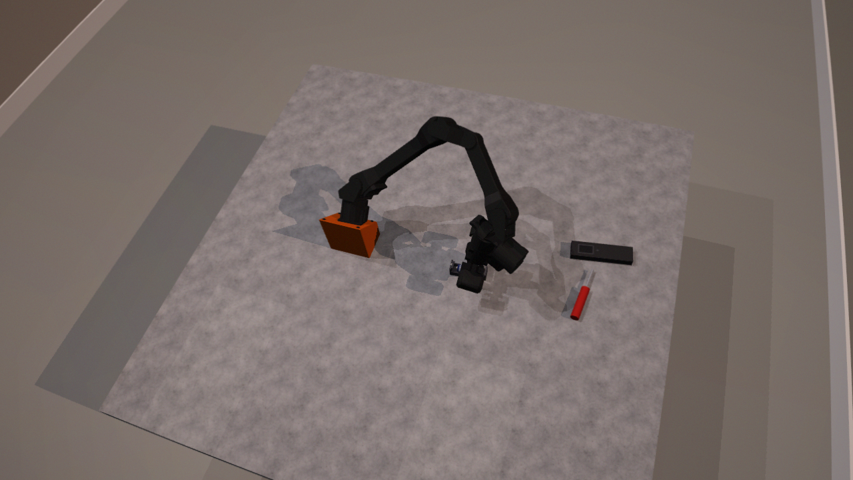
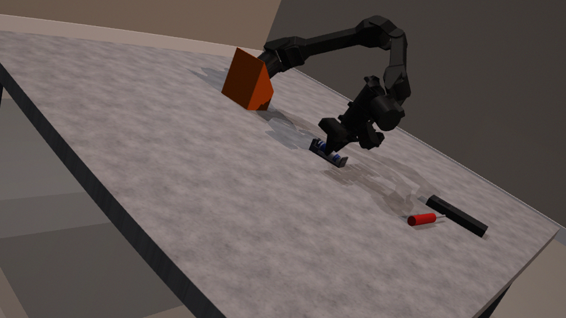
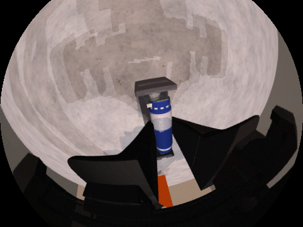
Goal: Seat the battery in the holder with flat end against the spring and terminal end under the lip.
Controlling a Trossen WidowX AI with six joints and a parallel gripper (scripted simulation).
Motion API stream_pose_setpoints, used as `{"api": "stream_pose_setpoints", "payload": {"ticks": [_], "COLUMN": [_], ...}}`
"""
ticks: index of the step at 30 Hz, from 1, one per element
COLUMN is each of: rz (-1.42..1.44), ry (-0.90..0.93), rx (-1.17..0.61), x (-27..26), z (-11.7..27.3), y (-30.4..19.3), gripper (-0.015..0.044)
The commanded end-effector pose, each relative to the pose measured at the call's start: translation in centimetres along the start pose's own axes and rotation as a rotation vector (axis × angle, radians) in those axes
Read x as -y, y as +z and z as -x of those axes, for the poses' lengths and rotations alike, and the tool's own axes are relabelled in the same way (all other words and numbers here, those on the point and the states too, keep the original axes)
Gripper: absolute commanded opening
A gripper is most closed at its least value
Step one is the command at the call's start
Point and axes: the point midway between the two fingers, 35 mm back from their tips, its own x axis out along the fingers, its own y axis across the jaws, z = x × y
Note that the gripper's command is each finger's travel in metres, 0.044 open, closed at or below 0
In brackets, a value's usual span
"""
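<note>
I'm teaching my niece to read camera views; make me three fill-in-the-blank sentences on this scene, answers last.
The tool is shut on the blue-and-white ____.
In the wrist view, the coiled ____ shows at the holder's far end.
The arm's base is coloured ____.

Missing words: battery; spring; orange.

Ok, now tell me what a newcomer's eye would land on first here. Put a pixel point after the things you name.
Probably the bright orange block (image 1: 350,240) (image 2: 241,80) (image 3: 164,192) at the foot of the black arm (image 1: 400,156) (image 2: 333,43). Next might come the red-handled tool (image 1: 580,303) (image 2: 422,219), lying beside a flat black device (image 1: 601,252) (image 2: 457,216). In the wrist view, the blue-and-white battery (image 2: 336,157) (image 3: 163,126) stands out between the dark gripper fingers.
</note>
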Motion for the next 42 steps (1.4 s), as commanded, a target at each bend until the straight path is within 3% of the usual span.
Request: {"api": "stream_pose_setpoints", "payload": {"ticks": [1,42], "rz": [0.006,0.020], "ry": [-0.005,-0.015], "rx": [0.043,0.208], "x": [0.09,-0.33], "z": [0.11,-0.32], "y": [0.52,-0.15], "gripper": [0.0060,0.0060]}}
